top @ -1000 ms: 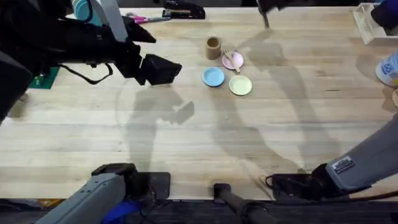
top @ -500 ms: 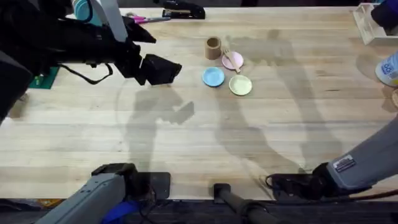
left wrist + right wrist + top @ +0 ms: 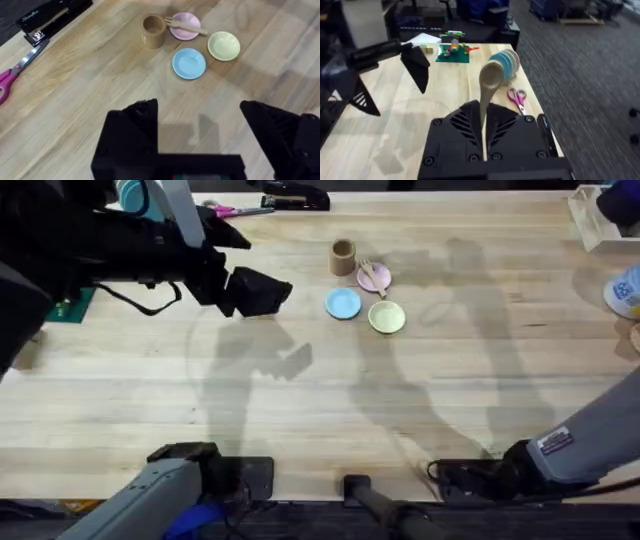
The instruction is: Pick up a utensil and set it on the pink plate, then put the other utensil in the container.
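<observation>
The small pale wooden fork (image 3: 186, 26) is seen lying across the small round pale-pink plate (image 3: 182, 33), just beside the small brown cylindrical cup (image 3: 153, 31) on the light wooden counter (image 3: 300, 410). The small pale wooden spoon (image 3: 489, 90) is gripped by its thin handle in the closed right hand (image 3: 485, 150), bowl end outward, held high and well apart from the cup. The left hand (image 3: 200, 125) is held open and empty above the counter. Because the handle is pinched near its end, the spoon could be swung or slipped on the way down, and the narrow cup could be missed or tipped over.
</observation>
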Robot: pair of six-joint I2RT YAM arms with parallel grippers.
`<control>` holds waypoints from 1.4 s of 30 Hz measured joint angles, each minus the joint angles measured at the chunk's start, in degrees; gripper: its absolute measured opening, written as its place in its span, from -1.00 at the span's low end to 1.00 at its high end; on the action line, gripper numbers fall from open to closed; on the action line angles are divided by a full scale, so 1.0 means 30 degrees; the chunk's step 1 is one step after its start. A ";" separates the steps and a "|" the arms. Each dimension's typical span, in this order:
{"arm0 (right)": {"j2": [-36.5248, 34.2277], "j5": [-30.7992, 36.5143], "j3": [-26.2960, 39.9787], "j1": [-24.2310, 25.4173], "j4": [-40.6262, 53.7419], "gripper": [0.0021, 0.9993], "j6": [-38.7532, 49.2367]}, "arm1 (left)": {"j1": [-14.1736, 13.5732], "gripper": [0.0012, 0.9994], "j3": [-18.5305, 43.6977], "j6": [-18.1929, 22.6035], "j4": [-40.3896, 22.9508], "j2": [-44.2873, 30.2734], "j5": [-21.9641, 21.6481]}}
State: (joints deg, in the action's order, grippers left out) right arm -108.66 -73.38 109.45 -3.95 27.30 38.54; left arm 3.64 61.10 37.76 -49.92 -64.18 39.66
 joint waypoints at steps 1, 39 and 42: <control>-0.0139 -0.0280 0.0000 0.0000 -0.0018 -0.94 0.0366 | 0.0000 0.99 0.0000 0.0000 -0.0004 0.0001 0.0000; -0.7847 -0.3200 0.0000 -0.0699 -0.1184 -0.94 0.7324 | 0.0000 0.99 0.0000 0.0000 -0.0004 0.0000 0.0000; -0.8318 -0.3178 0.0000 -0.0830 -0.1170 -0.94 0.7345 | 0.0000 0.99 0.0000 0.0000 -0.0004 0.0000 0.0000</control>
State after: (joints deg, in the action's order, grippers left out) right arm -133.61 -82.91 109.45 -6.43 23.79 60.57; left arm 3.64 61.10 37.76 -49.93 -64.18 39.66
